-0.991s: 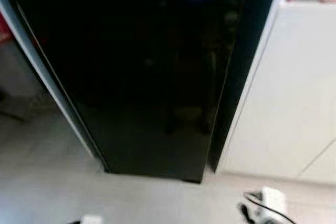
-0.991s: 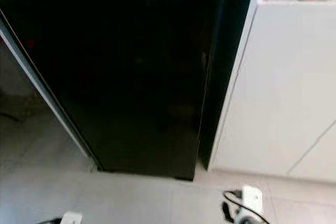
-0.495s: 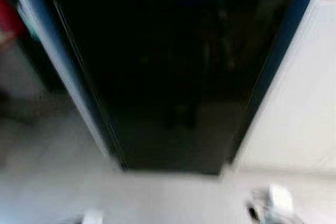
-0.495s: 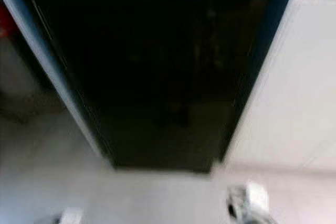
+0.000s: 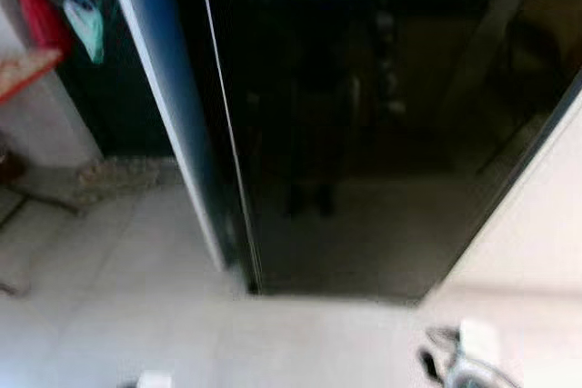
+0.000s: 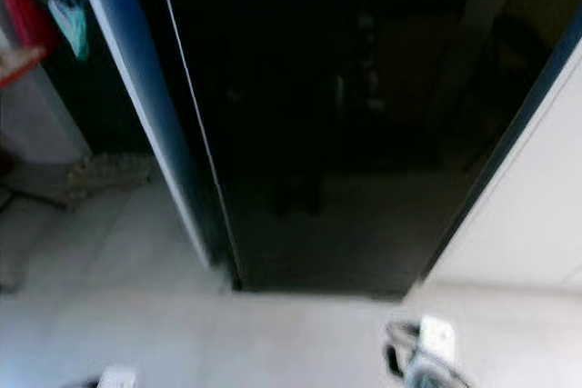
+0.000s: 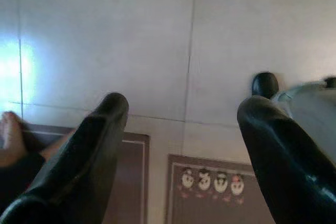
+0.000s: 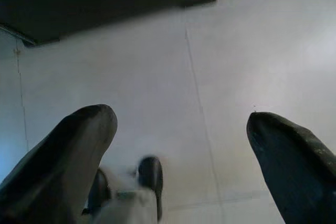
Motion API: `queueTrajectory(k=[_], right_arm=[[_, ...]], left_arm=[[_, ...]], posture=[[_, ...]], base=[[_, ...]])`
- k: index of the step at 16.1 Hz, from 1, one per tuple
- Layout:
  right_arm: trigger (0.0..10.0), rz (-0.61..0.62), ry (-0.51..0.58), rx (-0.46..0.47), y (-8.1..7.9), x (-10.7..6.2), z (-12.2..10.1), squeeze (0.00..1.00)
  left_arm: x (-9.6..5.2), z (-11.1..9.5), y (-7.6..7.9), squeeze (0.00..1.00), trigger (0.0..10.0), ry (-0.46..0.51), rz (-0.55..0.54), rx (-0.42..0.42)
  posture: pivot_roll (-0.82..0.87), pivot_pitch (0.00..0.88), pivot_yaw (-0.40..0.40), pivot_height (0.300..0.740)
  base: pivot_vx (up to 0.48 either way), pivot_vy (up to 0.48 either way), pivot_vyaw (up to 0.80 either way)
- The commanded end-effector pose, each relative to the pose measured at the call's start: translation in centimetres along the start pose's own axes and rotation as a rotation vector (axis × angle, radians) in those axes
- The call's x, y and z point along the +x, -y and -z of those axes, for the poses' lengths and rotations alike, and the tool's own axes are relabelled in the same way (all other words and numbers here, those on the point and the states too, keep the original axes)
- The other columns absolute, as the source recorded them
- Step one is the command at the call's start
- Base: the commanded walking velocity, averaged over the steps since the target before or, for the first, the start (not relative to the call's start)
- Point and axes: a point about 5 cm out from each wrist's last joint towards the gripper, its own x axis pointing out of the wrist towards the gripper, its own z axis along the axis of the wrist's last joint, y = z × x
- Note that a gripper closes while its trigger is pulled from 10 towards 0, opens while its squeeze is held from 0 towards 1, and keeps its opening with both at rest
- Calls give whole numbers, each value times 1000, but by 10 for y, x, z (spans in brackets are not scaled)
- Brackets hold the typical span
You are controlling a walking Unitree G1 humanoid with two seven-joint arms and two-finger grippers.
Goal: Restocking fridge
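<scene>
1. Straight ahead on the pale tiled floor [image 5: 136, 270] stands the tall glossy black fridge [image 5: 364, 134], door closed, its blue side panel [image 5: 159, 88] toward the robot's left.
2. Both arms hang idle: left gripper [image 7: 181, 129] and right gripper [image 8: 181, 145] have fingers spread wide and hold nothing, pointing at the floor.
3. Restocking looks barely begun: the fridge is unopened, and no goods are in hand.

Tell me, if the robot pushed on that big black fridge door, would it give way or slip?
The fridge door is tall and looks stiff and heavy, so it would probably not flex. Its glossy face mirrors the room, so the black fingers might slide on it. Both grippers hang open above the tiled floor.
</scene>
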Motion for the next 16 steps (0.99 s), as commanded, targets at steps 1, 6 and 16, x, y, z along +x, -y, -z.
queueTrajectory(k=[1,6,16], right_arm=[[10000,-16,0,-4,-5,1,-2,0],[10000,-20,17,2,-6,1,-3,0],[10000,-20,8,9,-6,1,1,0]], left_arm=[[-1,2,-5,0,10000,-8,-11,-13],[-1,3,-6,0,10000,-12,-4,-13],[-2,6,-6,0,10000,-20,2,-1]], posture=[[34,0,-9,740],[36,0,-1,740],[42,0,10,740]], base=[[0,480,0],[0,480,0],[0,480,0]])
